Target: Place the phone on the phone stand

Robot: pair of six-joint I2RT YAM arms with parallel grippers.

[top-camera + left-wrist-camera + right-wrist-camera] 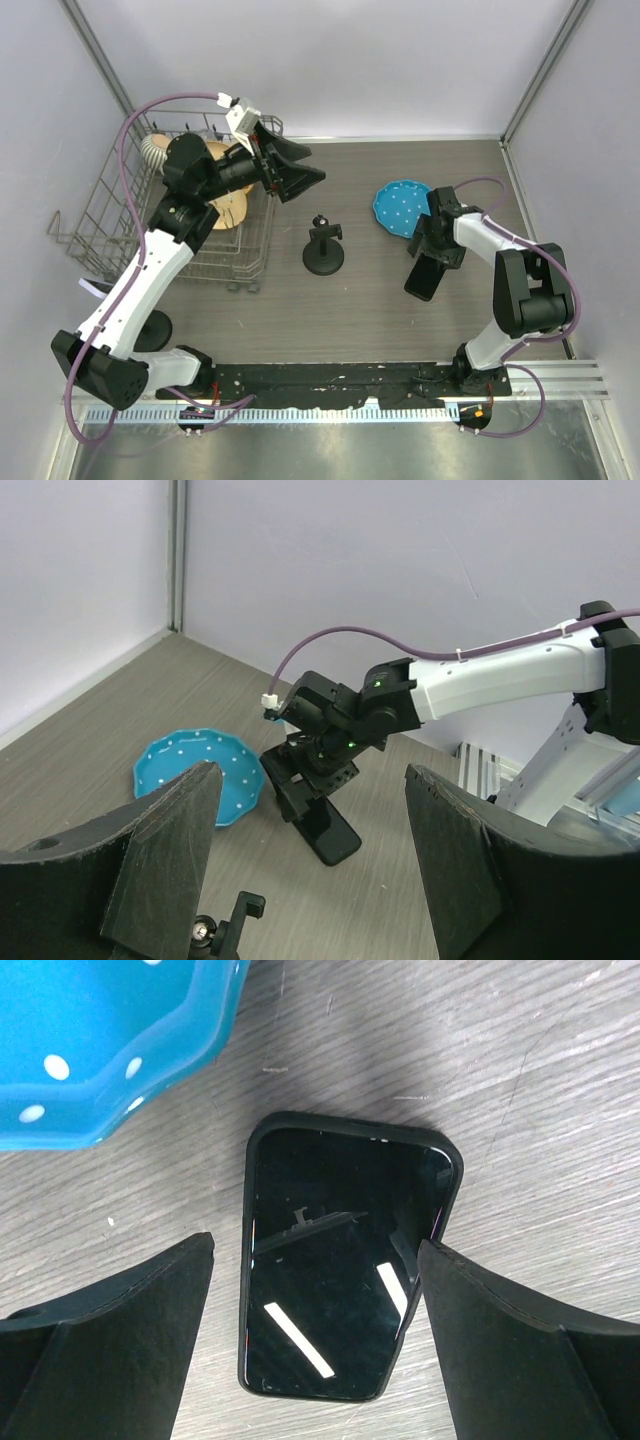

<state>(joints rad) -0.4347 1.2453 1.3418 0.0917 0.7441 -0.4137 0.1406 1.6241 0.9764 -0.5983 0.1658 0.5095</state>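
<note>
Phone (340, 1290) lies flat, screen up, right of the phone stand (323, 248) and well apart from it. Right gripper (432, 262) hangs over it, jaws wide, one finger each side of the case, not closed on it. It looks lined up for a side pinch, so probably the pickup step. Stand is upright with nothing on it. Blue plate (400, 207) sits right of the stand, further back, just beside the phone. Left gripper (303, 166), jaws wide and holding nothing, hovers behind the stand, likely parked clear. Dish rack (110, 215) is far left of the stand.
</note>
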